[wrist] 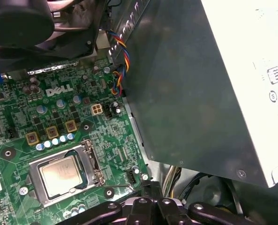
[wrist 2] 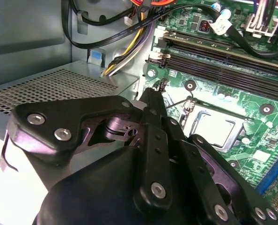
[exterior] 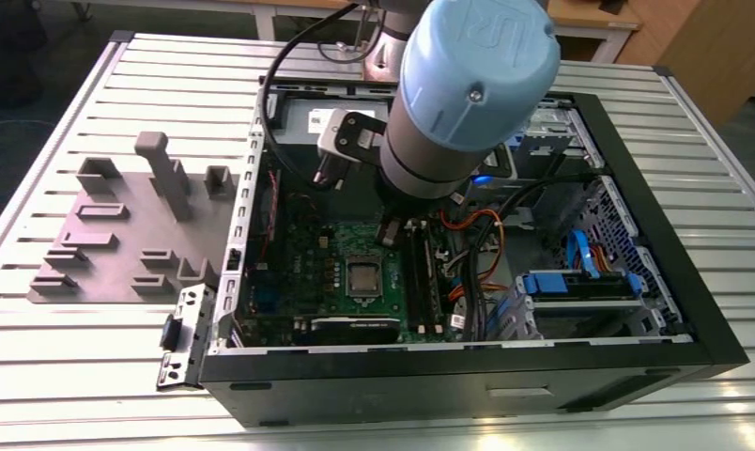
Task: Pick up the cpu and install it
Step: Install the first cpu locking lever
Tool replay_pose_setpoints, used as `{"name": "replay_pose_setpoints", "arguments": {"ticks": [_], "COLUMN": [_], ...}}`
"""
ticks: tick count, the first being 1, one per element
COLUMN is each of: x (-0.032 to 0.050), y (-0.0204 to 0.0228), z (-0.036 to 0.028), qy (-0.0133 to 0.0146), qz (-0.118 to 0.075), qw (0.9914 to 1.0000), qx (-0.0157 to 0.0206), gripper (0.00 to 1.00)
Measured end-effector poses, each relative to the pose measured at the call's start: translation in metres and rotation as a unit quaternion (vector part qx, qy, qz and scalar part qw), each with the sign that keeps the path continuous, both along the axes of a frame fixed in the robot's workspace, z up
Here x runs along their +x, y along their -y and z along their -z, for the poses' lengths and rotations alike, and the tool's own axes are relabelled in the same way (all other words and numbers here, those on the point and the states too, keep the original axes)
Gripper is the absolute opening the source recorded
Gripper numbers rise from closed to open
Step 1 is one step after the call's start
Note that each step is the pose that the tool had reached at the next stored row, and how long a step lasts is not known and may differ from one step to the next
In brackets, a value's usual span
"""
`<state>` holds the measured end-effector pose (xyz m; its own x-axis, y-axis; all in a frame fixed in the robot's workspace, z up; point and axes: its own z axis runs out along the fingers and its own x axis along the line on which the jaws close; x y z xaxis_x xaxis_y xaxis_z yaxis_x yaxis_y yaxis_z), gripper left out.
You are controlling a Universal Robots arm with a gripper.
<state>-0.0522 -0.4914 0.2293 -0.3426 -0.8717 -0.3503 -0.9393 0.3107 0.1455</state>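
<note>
The cpu (exterior: 362, 275) lies flat inside the metal socket frame of the green board (exterior: 315, 254), in the open computer case (exterior: 478, 366). Both wrist views show its silvery top, cpu (wrist: 59, 174) and cpu (wrist 2: 215, 127), with the frame around it. My gripper (wrist: 149, 183) hangs just beside the socket's corner, its black fingers (wrist 2: 153, 101) drawn together and shut, with nothing seen between them. A thin wire lever (wrist: 118, 186) runs along the socket's edge toward the fingertips. In the exterior view the arm's blue joint (exterior: 478, 66) hides all but the gripper's fingertips.
A big grey box (wrist: 200, 84) with a white label rises close beside the gripper. Black memory slots (wrist 2: 214, 61) and bundled cables (wrist 2: 125, 33) flank the socket. A blue drive cage (exterior: 578, 282) fills the case's right. A grey fixture plate (exterior: 127, 235) lies outside on the slatted table.
</note>
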Motion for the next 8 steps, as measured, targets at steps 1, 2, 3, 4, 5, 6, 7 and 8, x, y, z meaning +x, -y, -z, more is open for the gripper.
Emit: {"name": "replay_pose_setpoints", "arguments": {"ticks": [1,2,3,4,5,6,7,8], "x": [-0.0001,-0.0001,-0.0002,-0.0004,-0.0005,-0.0008,-0.001,-0.001], "y": [0.0,0.0,0.0001,0.0001,0.0001,0.0001,0.0001,0.0002], "z": [-0.0004,-0.0008,-0.0011,-0.0012,-0.0013,-0.0016,-0.0019,-0.0024], "qy": [0.0,0.0,0.0,0.0,0.0,0.0,0.0,-0.0001], "qz": [0.0,0.0,0.0,0.0,0.0,0.0,0.0,0.0], "qw": [1.0,0.99999,0.99999,0.99998,0.99998,0.99997,0.99996,0.99996], "qx": [-0.0018,-0.0035,-0.0049,-0.0058,-0.0068,-0.0079,-0.0088,-0.0091], "gripper": [0.11,0.11,0.11,0.11,0.11,0.11,0.11,0.11]}}
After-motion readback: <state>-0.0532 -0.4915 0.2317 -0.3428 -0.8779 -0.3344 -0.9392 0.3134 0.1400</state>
